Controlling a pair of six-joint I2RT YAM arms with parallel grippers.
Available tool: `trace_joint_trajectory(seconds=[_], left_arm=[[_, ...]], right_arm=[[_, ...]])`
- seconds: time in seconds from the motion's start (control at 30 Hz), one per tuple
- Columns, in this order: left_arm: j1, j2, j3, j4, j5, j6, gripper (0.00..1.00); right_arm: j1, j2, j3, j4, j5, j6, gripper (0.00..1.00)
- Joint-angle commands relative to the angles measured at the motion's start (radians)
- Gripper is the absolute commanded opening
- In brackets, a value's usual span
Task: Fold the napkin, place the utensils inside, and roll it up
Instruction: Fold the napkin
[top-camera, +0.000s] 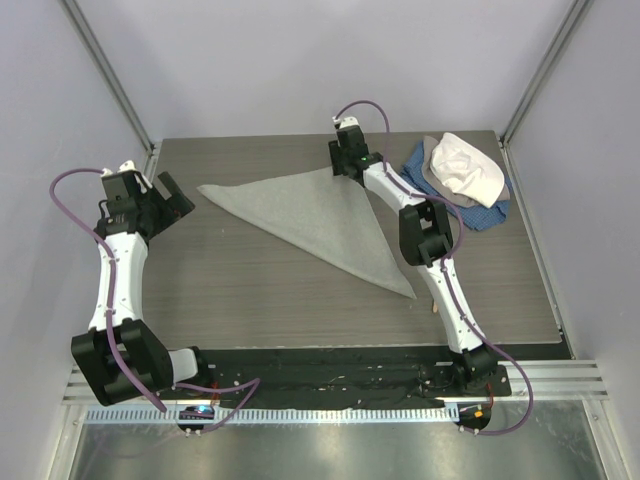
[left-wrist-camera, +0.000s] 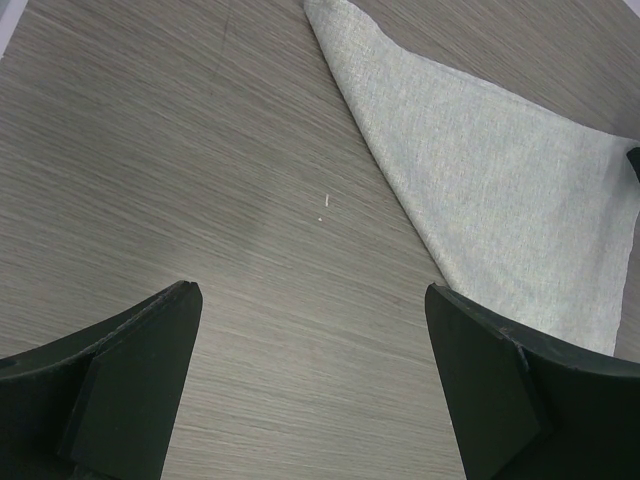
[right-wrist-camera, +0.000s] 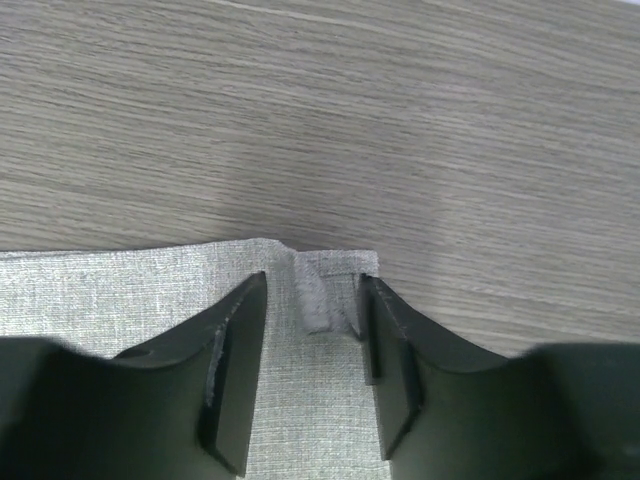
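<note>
The light grey napkin (top-camera: 320, 215) lies flat on the table, folded into a triangle. One point is at the left, one at the front right and one corner at the back. My right gripper (top-camera: 341, 166) stands over that back corner. In the right wrist view its jaws (right-wrist-camera: 312, 285) are a little apart, astride a small raised pinch of the napkin (right-wrist-camera: 150, 300) at its hem. My left gripper (top-camera: 170, 195) is open and empty over bare table, left of the napkin's left point (left-wrist-camera: 500, 170). The spoon does not show clearly; a small tan bit (top-camera: 434, 309) lies by the right arm.
A heap of blue, grey and white cloths (top-camera: 462, 172) sits at the back right corner. The wood-grain table (top-camera: 250, 290) is walled by pale panels at the back and sides. A black strip (top-camera: 330, 360) runs along its near edge.
</note>
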Motion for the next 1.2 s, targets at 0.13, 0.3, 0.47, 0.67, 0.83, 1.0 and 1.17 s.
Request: trace_joint_trajectory(seconds=[0.13,0.3,0.47,0.67,0.83,1.0,1.17], left_arm=[[0.006,0.001,-0.003,0.038,0.025,-0.010,1.00],[0.006,-0.003,-0.005,0.041,0.023,-0.012,1.00],[0.006,-0.005,-0.008,0.045,0.029,-0.015,1.00],[0.006,-0.014,-0.015,0.057,0.049,-0.020,1.00],[0.006,-0.023,-0.022,0.068,0.063,-0.026,1.00],[0.006,-0.022,-0.028,0.074,0.074,-0.033,1.00],[0.006,-0.028,-0.031,0.082,0.074,-0.040,1.00]], right_arm=[[-0.003,-0.176,-0.018,0.066,-0.045,-0.024,0.73],[-0.003,-0.279,-0.094,0.066,-0.068,-0.018,0.81],[-0.002,-0.397,-0.266,0.060,-0.076,0.030,0.81],[-0.002,-0.621,-0.569,0.020,0.006,0.099,0.81],[-0.003,-0.794,-0.833,-0.033,0.033,0.137,0.81],[-0.005,-0.923,-0.978,-0.134,-0.002,0.209,0.76],[-0.005,-1.032,-1.139,-0.208,-0.019,0.283,0.69]])
